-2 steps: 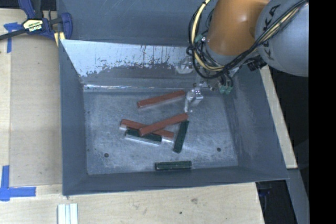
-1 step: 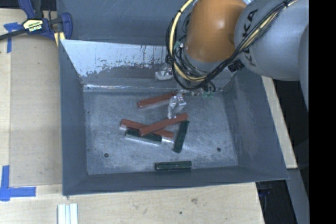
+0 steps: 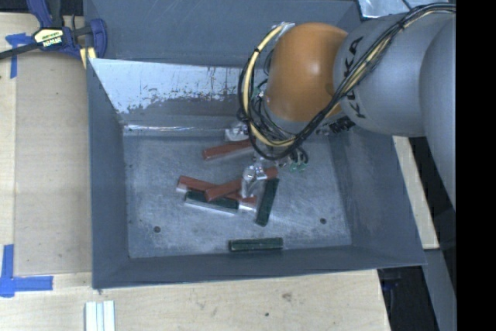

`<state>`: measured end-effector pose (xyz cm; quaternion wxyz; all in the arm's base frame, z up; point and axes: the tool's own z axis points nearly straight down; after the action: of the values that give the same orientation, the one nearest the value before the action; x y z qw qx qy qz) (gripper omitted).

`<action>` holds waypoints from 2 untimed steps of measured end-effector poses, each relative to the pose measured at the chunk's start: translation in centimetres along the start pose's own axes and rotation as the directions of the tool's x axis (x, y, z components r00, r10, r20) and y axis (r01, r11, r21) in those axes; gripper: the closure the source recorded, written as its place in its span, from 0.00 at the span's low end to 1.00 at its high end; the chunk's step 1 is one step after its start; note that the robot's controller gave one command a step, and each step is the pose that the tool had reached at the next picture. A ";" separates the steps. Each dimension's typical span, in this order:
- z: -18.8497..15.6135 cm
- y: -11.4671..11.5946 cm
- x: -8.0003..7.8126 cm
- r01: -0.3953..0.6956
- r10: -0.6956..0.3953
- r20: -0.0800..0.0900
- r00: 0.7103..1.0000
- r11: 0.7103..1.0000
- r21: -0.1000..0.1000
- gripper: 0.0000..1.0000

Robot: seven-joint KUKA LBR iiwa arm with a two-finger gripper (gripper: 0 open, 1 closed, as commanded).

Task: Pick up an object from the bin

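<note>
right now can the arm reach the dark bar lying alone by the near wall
Probably yes: the dark bar lies uncovered, apart from the heap, though the wall beside it leaves little room.

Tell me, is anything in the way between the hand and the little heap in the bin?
Nothing visible is. The hand is down at the right end of the heap, beside a dark bar and a reddish piece. The pieces overlap, though, so lifting one may drag its neighbours.

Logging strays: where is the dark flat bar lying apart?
The dark flat rectangular bar lies along the bin's front wall, low centre of the camera view, below the heap of bars.
</note>
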<state>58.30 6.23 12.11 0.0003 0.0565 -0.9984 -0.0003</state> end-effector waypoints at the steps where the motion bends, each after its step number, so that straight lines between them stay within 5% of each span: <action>1: 3.9 1.4 -0.2 0.066 -0.066 0.017 0.998 0.998 0.006 0.00; 2: 3.5 1.6 -0.7 0.064 -0.064 0.045 0.997 0.998 0.003 1.00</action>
<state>58.79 7.92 8.59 -0.0222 0.0886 -0.9958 -0.0009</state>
